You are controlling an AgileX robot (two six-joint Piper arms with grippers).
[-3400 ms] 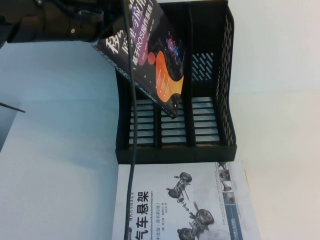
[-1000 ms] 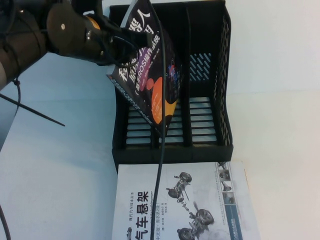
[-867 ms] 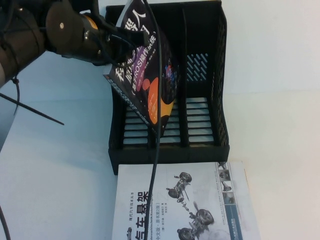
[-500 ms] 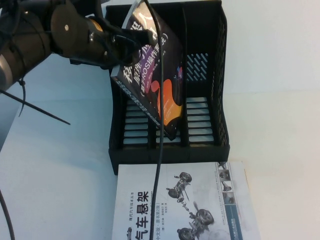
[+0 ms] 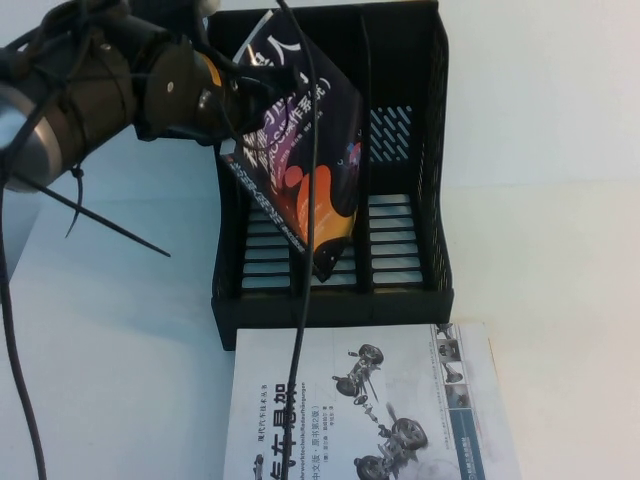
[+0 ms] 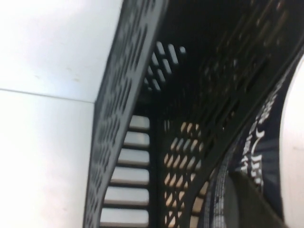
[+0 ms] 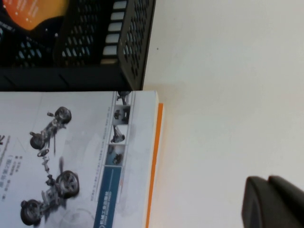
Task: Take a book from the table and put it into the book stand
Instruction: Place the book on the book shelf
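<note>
- The left hand is clenched on the upper left edge of the book, gripping it from the rack's left side; half a second ago the arm sat slightly higher and further left, and the book's lower corner now reaches a little further down.
- The book hangs tilted, its black cover with white title and orange and purple blobs facing up and right, its lower corner down in the middle slot of the book stand, close to the slotted base. In the left wrist view the book's spine edge runs beside the rack's perforated wall.
- The book stand has slid slightly left and toward the robot since 3.4 s ago; its front edge now touches or just overlaps the top of the white book, which lies flat on the worktop with its car-suspension drawings up.
- A black cable drapes from the left arm across the book, the rack and the white book.
- The worktop is plain white, meeting a pale wall behind the rack.
- The right hand hovers above bare worktop, to the right of the white book's orange spine; it is closed.
</note>
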